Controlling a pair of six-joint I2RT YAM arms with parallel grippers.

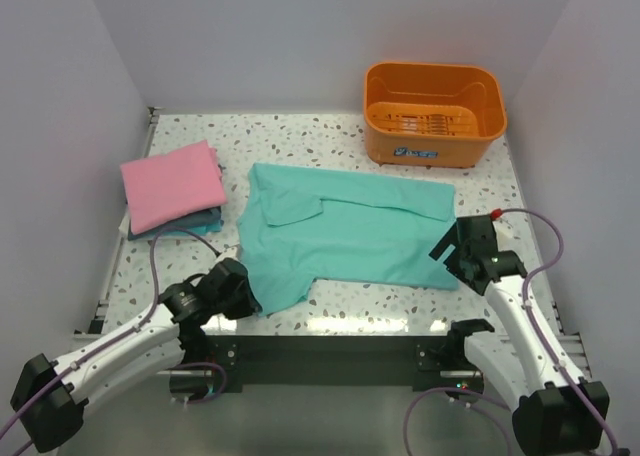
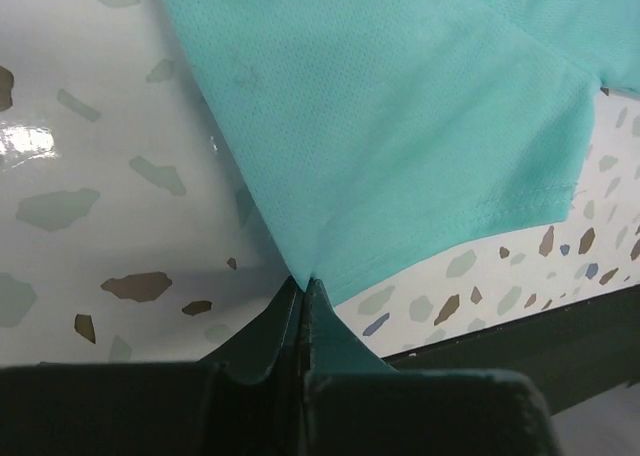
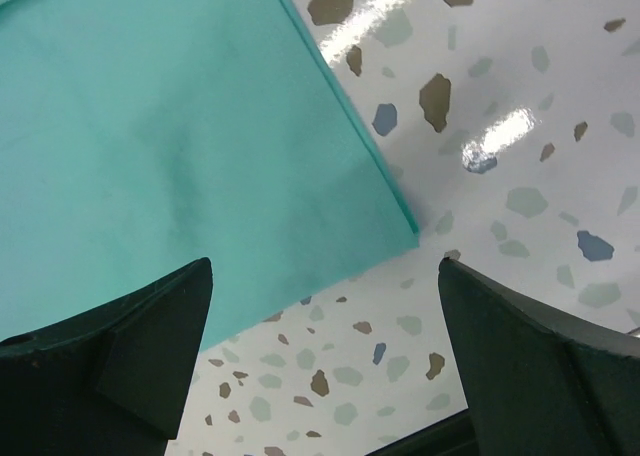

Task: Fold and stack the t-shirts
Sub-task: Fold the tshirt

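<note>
A teal-green t-shirt (image 1: 350, 231) lies spread flat across the middle of the table, one sleeve folded in at its upper left. My left gripper (image 1: 246, 298) is at the shirt's near left corner. In the left wrist view the left gripper (image 2: 303, 282) is shut, pinching the cloth's hem corner (image 2: 400, 126). My right gripper (image 1: 452, 256) stands open over the shirt's near right corner (image 3: 180, 146), and nothing lies between its fingers (image 3: 160, 316). A folded pink t-shirt (image 1: 172, 184) rests on a folded darker blue-teal t-shirt (image 1: 195, 225) at the left.
An orange plastic basket (image 1: 433, 111) stands at the back right. White walls close in the speckled table (image 1: 330, 136) on three sides. A dark rail (image 1: 330, 361) runs along the near edge between the arm bases.
</note>
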